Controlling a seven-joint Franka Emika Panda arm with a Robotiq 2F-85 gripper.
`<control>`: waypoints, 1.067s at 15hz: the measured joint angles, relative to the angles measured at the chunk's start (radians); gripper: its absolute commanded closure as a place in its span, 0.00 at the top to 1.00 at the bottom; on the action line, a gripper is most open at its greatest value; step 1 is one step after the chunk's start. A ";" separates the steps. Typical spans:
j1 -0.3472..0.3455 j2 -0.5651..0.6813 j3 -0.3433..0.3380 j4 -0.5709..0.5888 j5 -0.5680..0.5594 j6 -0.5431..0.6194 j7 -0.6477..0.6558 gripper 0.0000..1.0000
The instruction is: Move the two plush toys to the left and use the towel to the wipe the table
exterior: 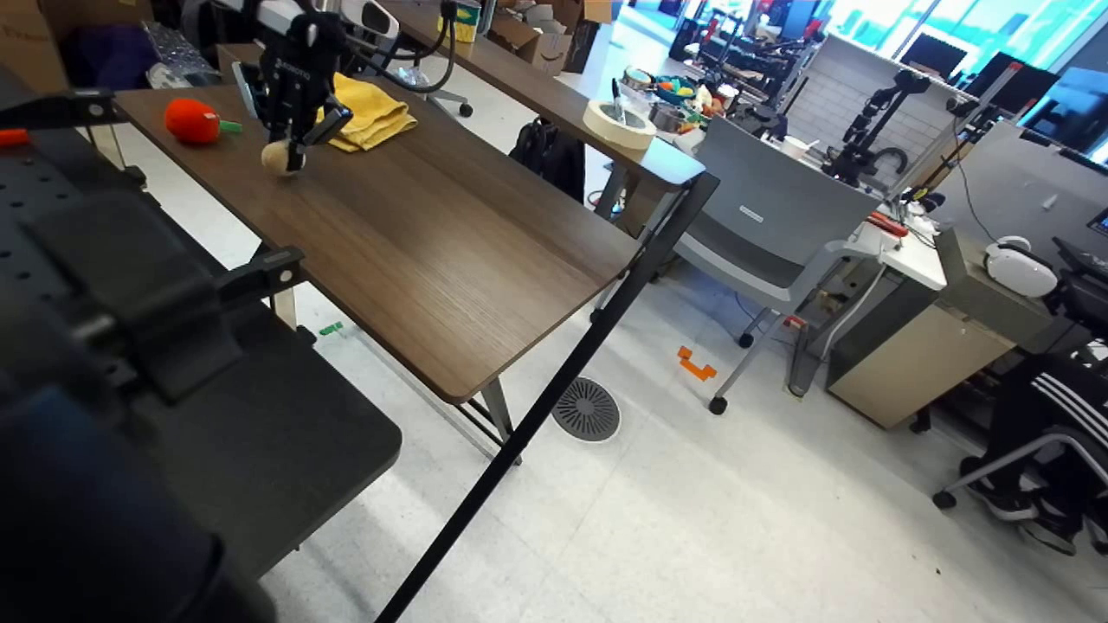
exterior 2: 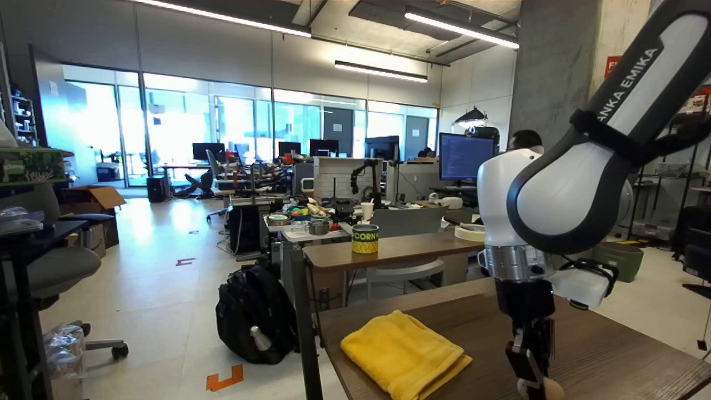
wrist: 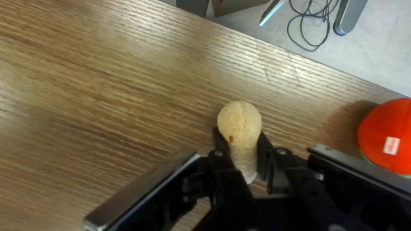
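A beige plush toy (wrist: 240, 123) with a rounded end is squeezed between the fingers of my gripper (wrist: 241, 143). In the exterior views the beige toy (exterior: 276, 158) (exterior 2: 553, 390) is low at the table top; I cannot tell whether it touches. A red-orange plush toy (exterior: 191, 121) with a green end lies near the table's edge; it also shows at the right of the wrist view (wrist: 380, 128). A folded yellow towel (exterior 2: 402, 353) lies on the brown table (exterior: 433, 260), apart from the gripper; it is partly behind the arm in an exterior view (exterior: 372, 117).
A raised wooden shelf (exterior 2: 411, 250) runs along one side of the table, with a yellow corn can (exterior 2: 365, 239) and a roll of tape (exterior: 619, 126) on it. The table edge (wrist: 289, 53) is close to both toys. A black bag (exterior 2: 255, 316) stands on the floor.
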 measured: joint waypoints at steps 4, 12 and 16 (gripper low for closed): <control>0.018 0.000 -0.007 -0.005 -0.067 -0.028 -0.002 0.84; 0.067 -0.188 0.023 -0.081 -0.129 -0.010 -0.004 1.00; 0.068 -0.269 0.037 -0.090 -0.129 -0.009 -0.005 1.00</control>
